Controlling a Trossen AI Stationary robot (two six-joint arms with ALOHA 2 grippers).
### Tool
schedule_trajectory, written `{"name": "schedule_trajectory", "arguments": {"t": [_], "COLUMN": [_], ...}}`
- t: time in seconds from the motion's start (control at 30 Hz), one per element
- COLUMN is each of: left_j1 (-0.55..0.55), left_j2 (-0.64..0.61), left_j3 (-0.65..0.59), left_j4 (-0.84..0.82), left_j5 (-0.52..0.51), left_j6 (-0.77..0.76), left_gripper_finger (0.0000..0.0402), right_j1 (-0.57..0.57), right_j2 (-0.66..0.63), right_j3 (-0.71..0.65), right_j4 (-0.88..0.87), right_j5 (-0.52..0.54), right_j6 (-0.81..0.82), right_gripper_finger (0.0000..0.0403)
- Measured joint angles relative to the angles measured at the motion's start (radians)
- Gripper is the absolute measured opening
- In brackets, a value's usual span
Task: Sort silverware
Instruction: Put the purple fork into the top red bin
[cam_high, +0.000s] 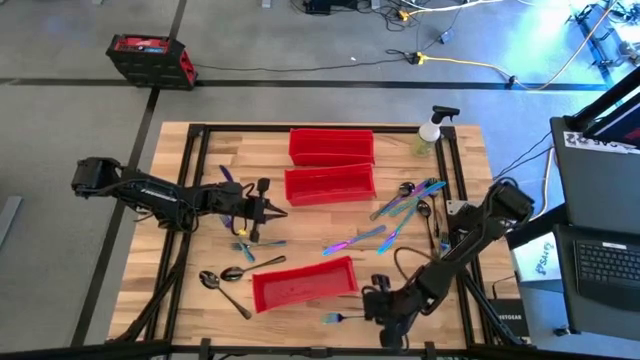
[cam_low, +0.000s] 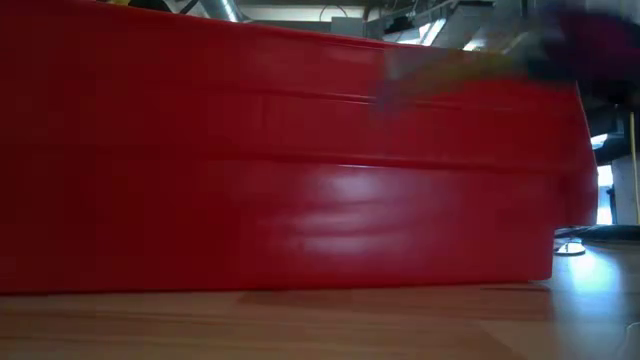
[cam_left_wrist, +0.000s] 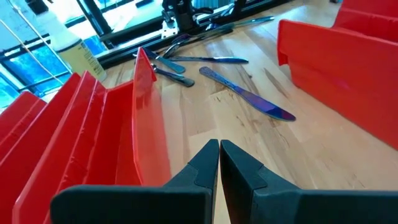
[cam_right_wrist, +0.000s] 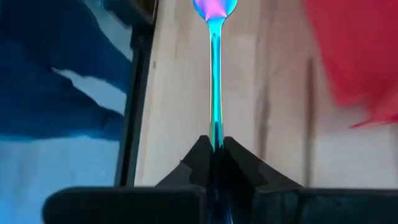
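Iridescent blue-purple silverware lies flat on the wooden table: a cluster (cam_high: 410, 195) near the right edge, loose pieces (cam_high: 358, 240) in the middle, more (cam_high: 243, 250) under the left arm. Two dark spoons (cam_high: 222, 278) lie near the left corner. My right gripper (cam_high: 365, 312) is low by the near edge, right of the nearest red bin (cam_high: 303, 283), and is shut on a teal piece (cam_high: 335, 318). My left gripper (cam_high: 272, 212) is shut and holds nothing, just left of the middle red bin (cam_high: 330, 184). My right gripper pinches the teal piece by its slim handle (cam_right_wrist: 215, 127) between the two fingers (cam_right_wrist: 239, 163). The fingers point steeply down toward the table's left and lie along the handle. The piece sticks straight out ahead of them, its purple head (cam_right_wrist: 214, 7) farthest away.
A third red bin (cam_high: 332, 146) stands at the far side, and a clear spray bottle (cam_high: 430, 132) at the far right corner. Black rails (cam_high: 190, 180) frame the table. The low view is filled by a red bin wall (cam_low: 280, 160). Bare wood (cam_high: 310, 230) lies between the bins.
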Motion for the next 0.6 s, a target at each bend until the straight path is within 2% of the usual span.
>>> {"name": "schedule_trajectory", "arguments": {"t": [0.17,0.43,0.53,0.6], "left_j1": [-0.002,-0.040,-0.043,-0.044], "left_j2": [0.000,0.000,-0.002,-0.002], "left_j3": [0.000,0.000,0.000,0.005], "left_j4": [0.048,0.325,0.441,0.457], "left_j5": [-0.018,-0.211,-0.215,-0.215], "left_j6": [0.037,0.134,0.256,0.337], "left_gripper_finger": [0.0001,0.0001,0.0001,0.0003], "right_j1": [0.000,-0.039,-0.093,-0.130], "right_j2": [-0.120,-0.316,-0.381,-0.415], "right_j3": [0.000,0.001,0.002,0.002], "right_j4": [-0.081,-0.239,-0.276,-0.274], "right_j5": [0.015,0.116,0.165,0.190], "right_j6": [0.013,-0.012,-0.067,-0.127], "right_gripper_finger": [0.0006,0.0006,0.0006,0.0006]}}
